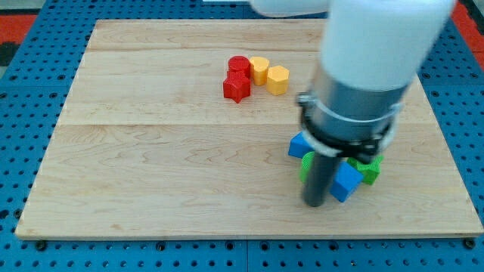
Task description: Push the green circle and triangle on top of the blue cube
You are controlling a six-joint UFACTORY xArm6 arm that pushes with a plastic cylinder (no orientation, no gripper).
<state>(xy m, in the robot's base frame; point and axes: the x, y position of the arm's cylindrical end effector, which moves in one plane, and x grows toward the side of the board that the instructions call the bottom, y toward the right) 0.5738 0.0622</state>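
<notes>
My tip (314,202) rests on the wooden board (151,151) at the lower right, touching the left side of a cluster of blue and green blocks. A blue block (300,144) sits at the cluster's upper left. A green block (307,165) shows just left of the rod. Another blue block (347,182) lies right of the tip, and a green block (370,170) sits at the cluster's right. The arm's body hides the cluster's middle, so their shapes cannot be made out.
Near the view's top centre stand a red cylinder (239,65), a red star-like block (236,87), a yellow block (259,69) and a yellow hexagon (277,79), all touching. The board's bottom edge runs close below the tip.
</notes>
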